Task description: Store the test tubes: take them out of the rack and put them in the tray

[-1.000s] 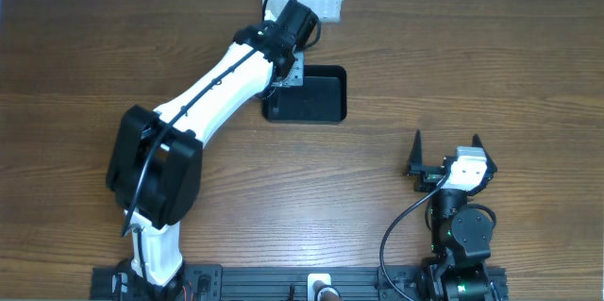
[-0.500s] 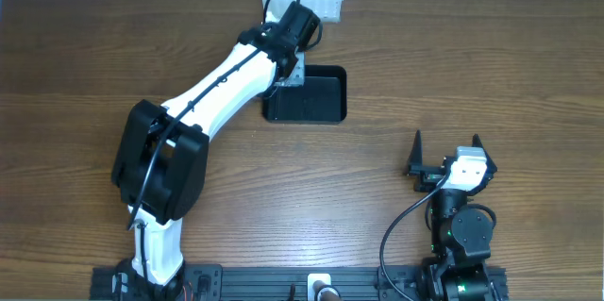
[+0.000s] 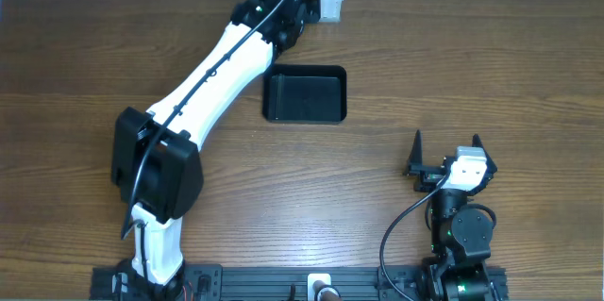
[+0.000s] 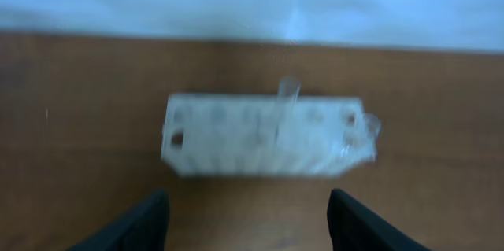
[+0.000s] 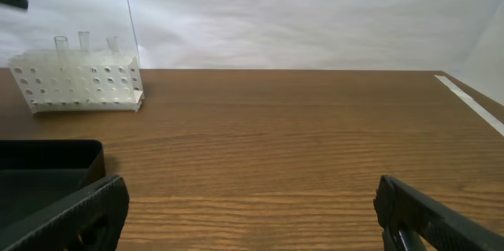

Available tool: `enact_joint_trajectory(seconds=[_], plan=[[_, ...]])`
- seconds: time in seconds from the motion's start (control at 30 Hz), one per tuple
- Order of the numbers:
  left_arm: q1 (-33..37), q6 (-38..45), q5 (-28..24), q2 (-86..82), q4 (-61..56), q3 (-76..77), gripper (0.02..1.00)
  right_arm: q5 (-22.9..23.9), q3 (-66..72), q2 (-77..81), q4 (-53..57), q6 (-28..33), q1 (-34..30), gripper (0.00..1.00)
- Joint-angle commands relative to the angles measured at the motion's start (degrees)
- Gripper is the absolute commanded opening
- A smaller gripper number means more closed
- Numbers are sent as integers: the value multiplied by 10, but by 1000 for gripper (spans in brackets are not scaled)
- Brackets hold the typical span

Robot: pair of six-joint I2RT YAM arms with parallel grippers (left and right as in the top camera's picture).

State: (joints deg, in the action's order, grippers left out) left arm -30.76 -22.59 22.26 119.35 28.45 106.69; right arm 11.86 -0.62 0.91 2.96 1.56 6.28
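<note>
Left wrist view: a clear test tube stands upright in the white rack at the far edge of the counter; likely light, slick and fragile, best pinched on its bare top above the rack. The left tool, spread wide and empty, hovers near the rack, the tube just ahead. The right tool sits released, well apart

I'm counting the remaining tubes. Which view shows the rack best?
The right wrist view: the rack stands side-on, three tubes poking up. The left wrist view shows it blurred; in the top view the left arm covers most of it.
</note>
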Motion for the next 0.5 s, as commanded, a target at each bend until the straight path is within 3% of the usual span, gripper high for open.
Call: enact_joint_trajectory(seconds=[0.03, 0.5], plan=[[9, 31, 28, 64, -7, 41, 645, -2, 3, -5, 1, 0, -5, 991], [24, 47, 22, 131, -98, 47, 638, -2, 3, -5, 1, 0, -5, 993]])
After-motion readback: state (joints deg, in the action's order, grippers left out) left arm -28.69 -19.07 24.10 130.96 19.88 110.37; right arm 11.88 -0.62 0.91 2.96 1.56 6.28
